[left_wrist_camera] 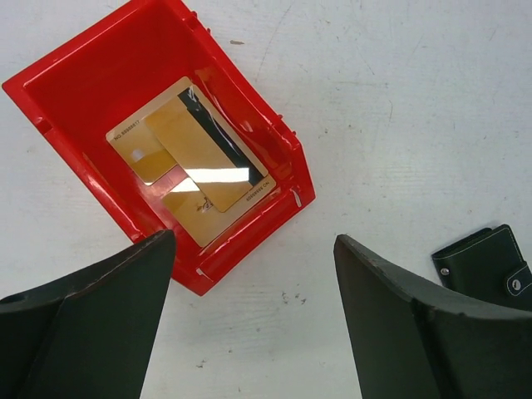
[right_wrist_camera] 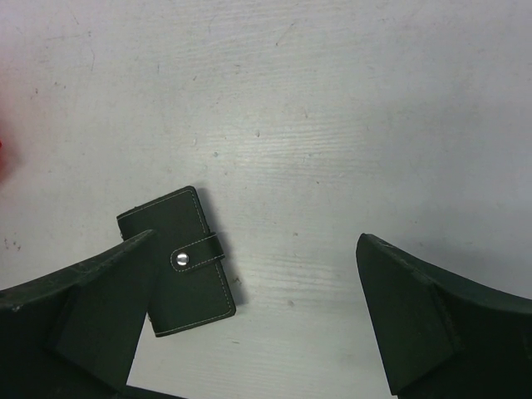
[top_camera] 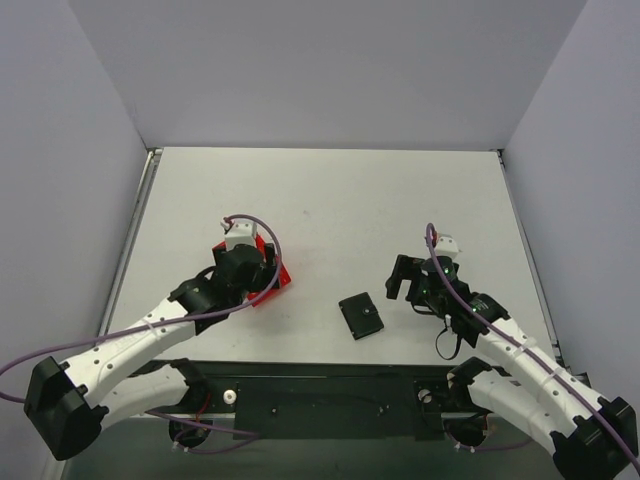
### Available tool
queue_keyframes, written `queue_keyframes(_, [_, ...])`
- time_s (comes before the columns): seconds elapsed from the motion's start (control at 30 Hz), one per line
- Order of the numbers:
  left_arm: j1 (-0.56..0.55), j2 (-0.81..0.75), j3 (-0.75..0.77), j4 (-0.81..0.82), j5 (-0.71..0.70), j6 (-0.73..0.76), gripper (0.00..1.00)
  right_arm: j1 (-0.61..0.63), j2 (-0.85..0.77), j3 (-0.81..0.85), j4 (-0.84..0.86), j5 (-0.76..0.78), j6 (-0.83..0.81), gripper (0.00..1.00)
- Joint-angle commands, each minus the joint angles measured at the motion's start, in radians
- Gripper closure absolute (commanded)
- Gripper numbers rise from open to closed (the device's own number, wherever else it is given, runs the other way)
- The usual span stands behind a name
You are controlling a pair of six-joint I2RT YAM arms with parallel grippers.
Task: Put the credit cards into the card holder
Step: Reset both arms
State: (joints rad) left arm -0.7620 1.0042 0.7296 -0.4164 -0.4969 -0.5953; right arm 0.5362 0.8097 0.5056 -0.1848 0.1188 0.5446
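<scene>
left claw (left_wrist_camera: pixel 253 249) wide, credit cards (left_wrist_camera: pixel 193 158) just ahead; right claw (right_wrist_camera: pixel 256 249) wide, card holder (right_wrist_camera: pixel 189 264) beside.

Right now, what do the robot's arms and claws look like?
The left arm and right arm are white tubes with black joints and chunky black ends. A thin purple cable runs along each one. The left claw and right claw each have two dark, wedge-shaped fingers. No markings show.
</scene>
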Motion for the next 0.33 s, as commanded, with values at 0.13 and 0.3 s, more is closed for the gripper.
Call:
queue_keyframes(0.13, [0.004,-0.056,-0.01,0.016,-0.022,-0.015,0.12,-0.001,0.02,0.017,-0.012,0.028,-0.02,0.02])
queue_keyframes(0.3, [0.006,-0.067,-0.007,-0.001,-0.026,-0.026,0.11,-0.002,0.017,0.025,-0.018,0.019,-0.014,0.01])
